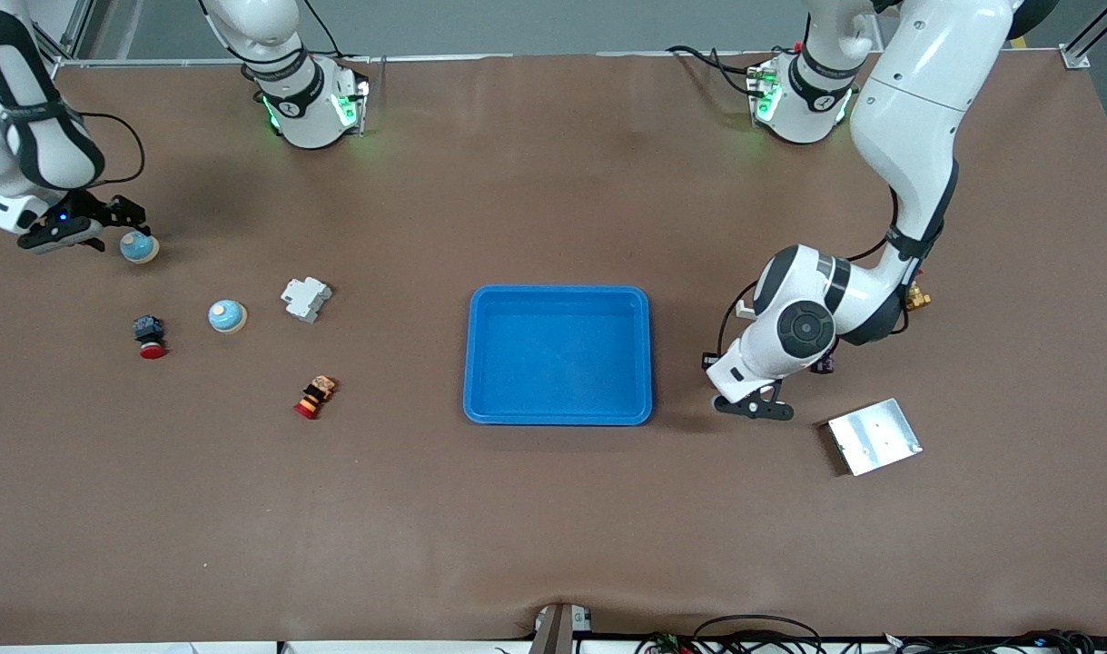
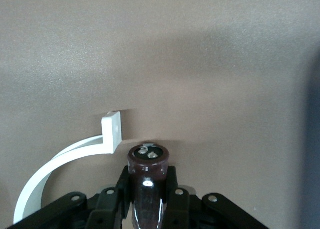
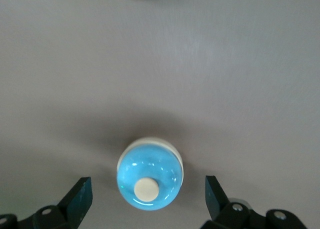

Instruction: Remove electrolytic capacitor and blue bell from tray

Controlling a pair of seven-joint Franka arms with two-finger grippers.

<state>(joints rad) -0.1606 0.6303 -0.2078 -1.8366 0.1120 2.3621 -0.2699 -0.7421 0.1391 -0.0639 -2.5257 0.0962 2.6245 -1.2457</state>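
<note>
Brown desk [image 1: 553, 527] all around, with a blue tray [image 1: 558, 411] sitting in the middle, nothing in it. Toward my right arm's end there's a little crowd: a white plastic block [image 1: 306, 298], a red-capped button switch [image 1: 150, 336], a small red and orange part [image 1: 315, 397], and a second blue bell [image 1: 227, 315] nearer the front camera than the one I'm at. Some of it sits between my right pincer and the tray. Toward my left arm's end lies a shiny metal plate [image 1: 874, 436], and a curved white plastic strip [image 2: 75, 154] shows on the desk near my left pincer.

My right pincer [image 3: 148, 195] is spread wide with its fingers on either side of a bell [image 3: 149, 173], not touching it. That bell [image 1: 139, 246] sits on the desk near the edge at my right arm's end: glossy light blue dome, cream button on top, pale rim at the base.

My left pincer [image 2: 148, 190] is clenched on the capacitor [image 2: 148, 181], over the desk between tray and plate. It's a dark brown, shiny cylinder with silvery terminals on its end face.
</note>
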